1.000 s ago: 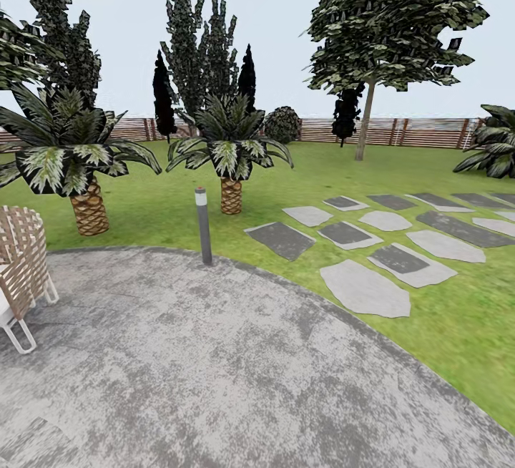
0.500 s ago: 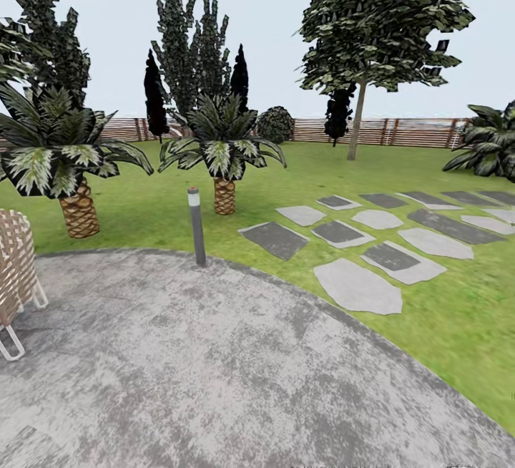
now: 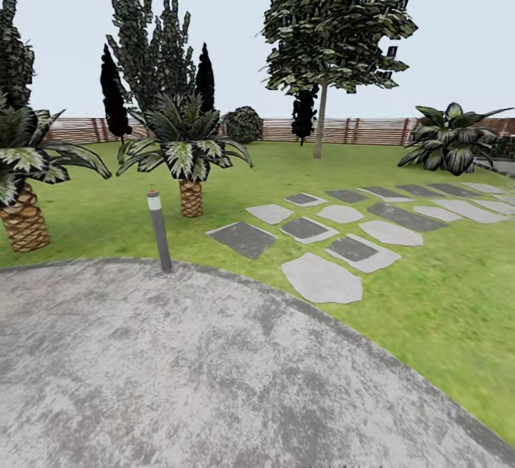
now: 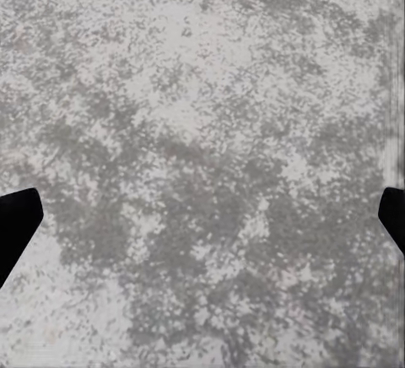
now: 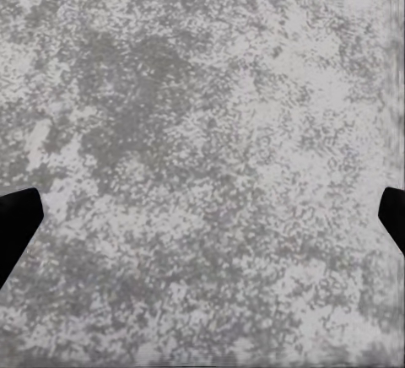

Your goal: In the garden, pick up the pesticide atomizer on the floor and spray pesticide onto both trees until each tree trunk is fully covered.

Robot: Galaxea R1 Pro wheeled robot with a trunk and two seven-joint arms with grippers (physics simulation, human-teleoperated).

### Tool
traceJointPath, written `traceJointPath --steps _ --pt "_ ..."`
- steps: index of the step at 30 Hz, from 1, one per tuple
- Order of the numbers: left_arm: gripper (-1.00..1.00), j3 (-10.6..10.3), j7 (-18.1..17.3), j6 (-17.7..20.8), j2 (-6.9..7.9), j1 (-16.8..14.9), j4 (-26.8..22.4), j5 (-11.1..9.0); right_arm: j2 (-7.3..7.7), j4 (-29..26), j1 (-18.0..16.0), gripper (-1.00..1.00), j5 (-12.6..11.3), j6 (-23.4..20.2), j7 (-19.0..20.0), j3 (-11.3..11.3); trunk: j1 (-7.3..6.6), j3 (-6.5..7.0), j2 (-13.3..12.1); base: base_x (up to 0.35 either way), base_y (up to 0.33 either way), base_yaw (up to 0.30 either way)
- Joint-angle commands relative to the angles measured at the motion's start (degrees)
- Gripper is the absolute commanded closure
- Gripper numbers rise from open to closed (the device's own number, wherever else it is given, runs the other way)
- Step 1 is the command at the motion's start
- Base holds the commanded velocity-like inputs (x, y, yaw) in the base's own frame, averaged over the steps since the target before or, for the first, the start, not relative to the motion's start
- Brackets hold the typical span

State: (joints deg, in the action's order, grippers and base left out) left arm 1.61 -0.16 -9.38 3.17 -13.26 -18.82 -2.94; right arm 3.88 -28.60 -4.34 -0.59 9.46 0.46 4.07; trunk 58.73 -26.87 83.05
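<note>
Palms: two short palms stand on the lawn (image 3: 443, 310) at left, one at the near left edge (image 3: 25, 192), one further in (image 3: 187, 160), both just beyond the paving, set as border planting.
Lamp post: a thin grey post (image 3: 159, 232) rises at the paving's far rim, where it would light the edge between stone and grass.
Paving: mottled grey ground (image 3: 179, 375) covers the near scene; the robot appears to be turning right on it.
Stepping stones: grey slabs (image 3: 322, 278) run from centre to far right, laid as a path over the grass.
Tree: one tall tree, its thin pale tree trunk (image 3: 320, 124) bare low down, stands far off, right of centre, near the fence (image 3: 372, 132); it looks like a spraying target.
Shrub: a broad-leafed plant (image 3: 450, 146) sits at far right.
Atomizer: no small whitish bottle can be made out on the ground, so the pickup is judged not yet begun.
Left gripper (image 4: 202, 220): dark fingertips (image 4: 15, 224) sit at opposite edges of its wrist view, spread wide apart over bare paving, holding nothing.
Right gripper (image 5: 202, 220): fingertips (image 5: 15, 224) likewise spread wide, empty, pointed down at the stone, probably parked while driving.
</note>
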Motion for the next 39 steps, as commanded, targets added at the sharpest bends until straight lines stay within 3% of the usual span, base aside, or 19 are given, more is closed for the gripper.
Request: traceJointPath --steps 1,27,39 --pt "-1.0 0.1 0.0 -0.3 0.0 0.0 0.0 -0.3 -0.01 0.1 -0.1 -1.0 -0.1 0.2 0.0 0.1 -0.01 -0.06 0.0 0.0 -0.268 -0.273" --pt "-1.0 0.1 0.1 -0.7 0.0 0.0 0.1 -0.3 -0.01 0.1 -0.1 -1.0 -0.2 0.2 -0.1 0.1 -0.01 -1.21 0.0 -0.022 -0.269 -0.27" --pt "-1.0 0.1 0.2 -0.7 0.0 0.0 0.0 -0.4 -0.01 0.1 -0.1 -1.0 -0.2 0.2 -0.1 0.1 -0.01 -1.85 0.0 -0.034 -0.033 -0.268"
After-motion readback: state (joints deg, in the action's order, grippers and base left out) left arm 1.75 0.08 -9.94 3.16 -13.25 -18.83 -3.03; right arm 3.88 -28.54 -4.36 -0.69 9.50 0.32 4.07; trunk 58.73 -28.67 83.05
